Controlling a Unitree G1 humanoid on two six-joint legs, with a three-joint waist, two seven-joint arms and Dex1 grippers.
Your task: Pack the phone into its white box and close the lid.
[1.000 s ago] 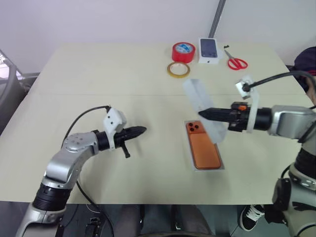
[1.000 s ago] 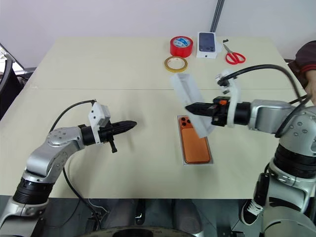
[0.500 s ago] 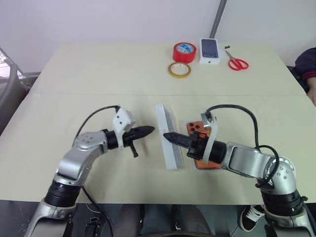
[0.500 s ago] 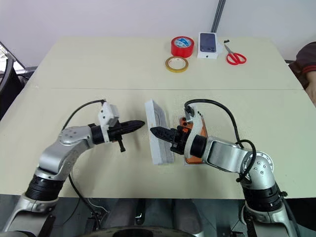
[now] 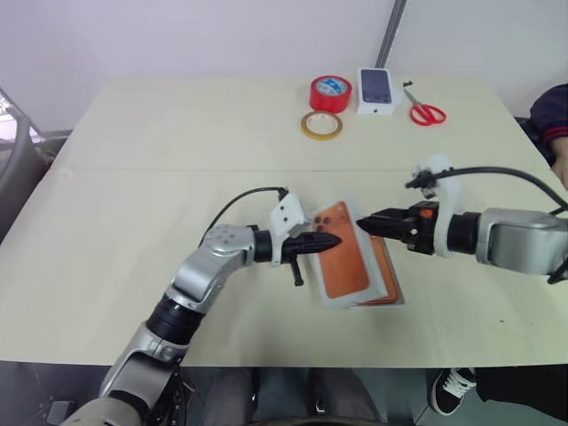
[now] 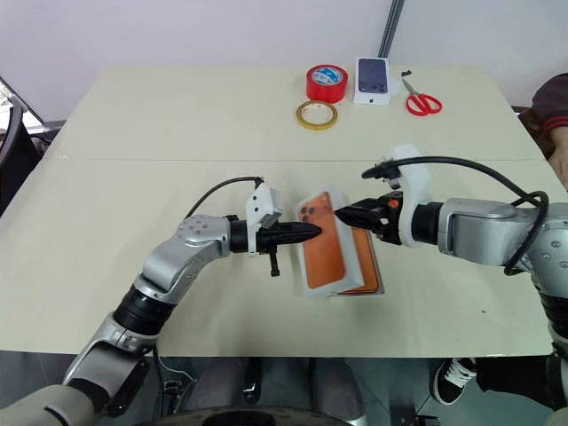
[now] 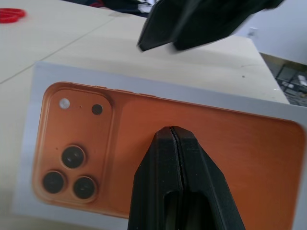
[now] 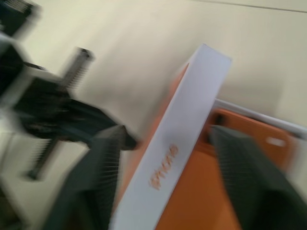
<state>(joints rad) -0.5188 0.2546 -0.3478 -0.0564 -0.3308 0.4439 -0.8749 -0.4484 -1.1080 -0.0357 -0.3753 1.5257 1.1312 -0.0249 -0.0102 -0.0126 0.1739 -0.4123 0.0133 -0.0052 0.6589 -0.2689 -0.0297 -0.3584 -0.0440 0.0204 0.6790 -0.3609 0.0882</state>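
The copper-orange phone (image 5: 385,272) lies in the white box (image 5: 377,304) near the table's front. A white lid (image 5: 342,264) with an orange phone picture on top leans tilted over the box's left side and hides most of the phone. My left gripper (image 5: 335,240) is shut, its tip against the lid's printed top (image 7: 230,139). My right gripper (image 5: 362,221) stands open at the lid's far right corner. In the right wrist view the lid's white side wall (image 8: 175,158) lies ahead, between its spread fingers (image 8: 98,177).
At the table's far edge are a red tape roll (image 5: 330,93), a tan tape ring (image 5: 320,125), a small white carton with a dark phone picture (image 5: 376,90) and red scissors (image 5: 427,113). A person's sleeve (image 5: 552,120) shows at the right edge.
The lid went from held in the right gripper, to standing on edge left of the phone, to leaning over the box. The right gripper opened and drew back right; the left gripper moved right onto the lid.
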